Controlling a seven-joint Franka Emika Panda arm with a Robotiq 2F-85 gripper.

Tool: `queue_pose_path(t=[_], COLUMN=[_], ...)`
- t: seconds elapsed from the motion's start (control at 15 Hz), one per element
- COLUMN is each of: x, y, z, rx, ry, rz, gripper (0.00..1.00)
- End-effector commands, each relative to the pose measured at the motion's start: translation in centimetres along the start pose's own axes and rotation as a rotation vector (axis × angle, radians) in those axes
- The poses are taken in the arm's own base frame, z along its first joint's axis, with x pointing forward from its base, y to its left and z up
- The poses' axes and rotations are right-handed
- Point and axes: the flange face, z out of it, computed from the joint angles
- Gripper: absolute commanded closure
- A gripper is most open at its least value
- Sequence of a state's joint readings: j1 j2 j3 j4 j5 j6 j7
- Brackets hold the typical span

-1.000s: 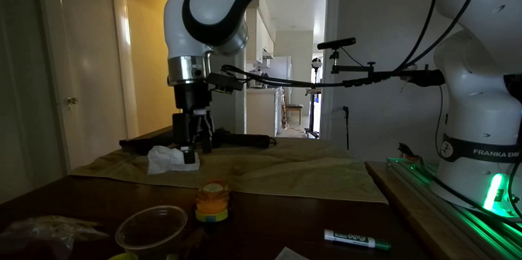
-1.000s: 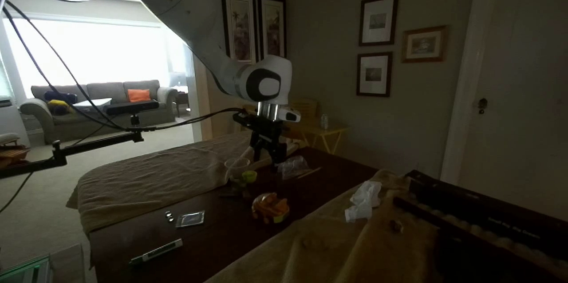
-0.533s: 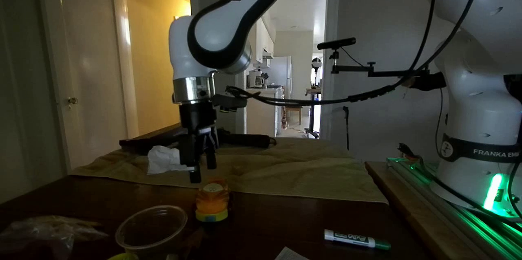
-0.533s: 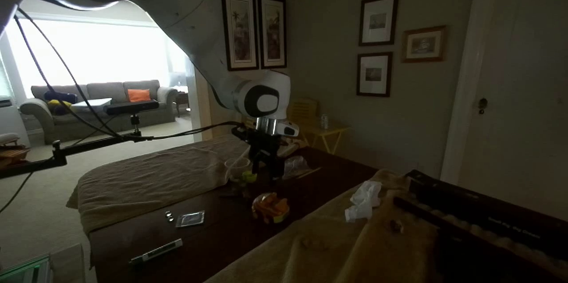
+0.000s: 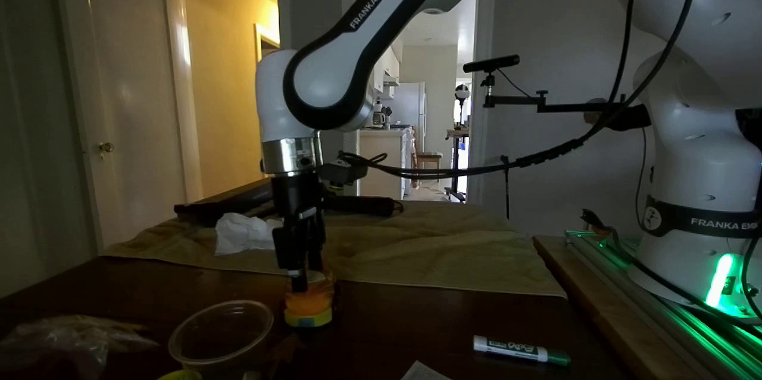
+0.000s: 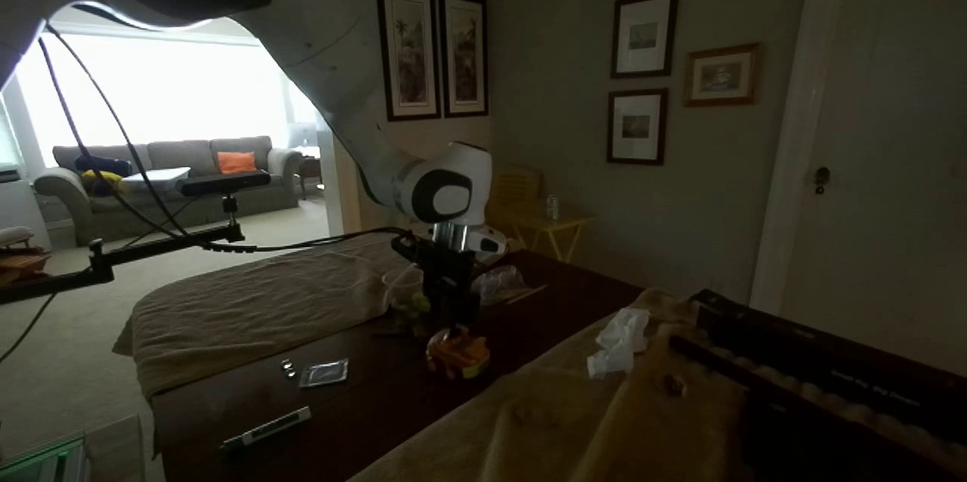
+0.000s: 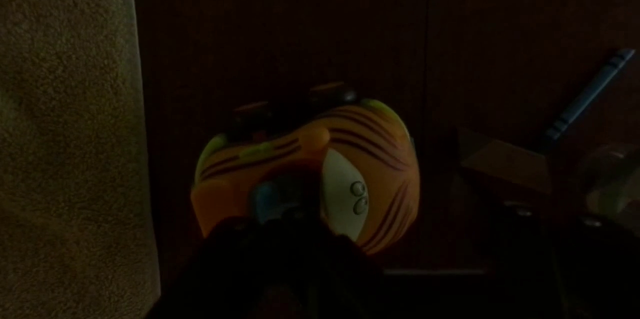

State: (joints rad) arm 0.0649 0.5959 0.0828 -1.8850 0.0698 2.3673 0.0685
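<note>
An orange toy vehicle (image 5: 309, 307) with a yellow-green base stands on the dark table; it also shows in an exterior view (image 6: 467, 356). In the wrist view the toy (image 7: 382, 179) has dark stripes and a white patch with two small round bumps. My gripper (image 5: 307, 276) points down right over the toy, its fingers apart. In the wrist view the gripper (image 7: 417, 214) has one dark finger over the toy's bluish recess and the other to the right, beside it. The gripper holds nothing that I can see. The picture is too dark to tell whether a fingertip touches the toy.
A clear plastic cup (image 5: 220, 335) and a plastic bag (image 5: 77, 338) lie near the toy. A green-capped marker (image 5: 521, 351), a silver packet (image 6: 325, 373) and a green item (image 6: 412, 310) are on the table. White tissue (image 5: 241, 234) lies on a tan towel (image 5: 428, 249).
My gripper has come down to the toy's top. The toy has shifted very slightly.
</note>
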Motion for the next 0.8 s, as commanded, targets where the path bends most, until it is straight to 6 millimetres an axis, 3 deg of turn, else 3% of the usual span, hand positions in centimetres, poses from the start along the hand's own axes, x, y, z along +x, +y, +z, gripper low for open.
queue_pose_path(t=[0.0,0.33,0.73], x=[-0.31,-0.32,-0.31], y=[0.04,0.17,0.06], z=[-0.23,-0.33,-0.55], rx=[0.018,0.015,0.015], ry=[0.014,0.013,0.015], rz=[-0.004,-0.003,-0.005], gripper=[0.6,0.97,0.96])
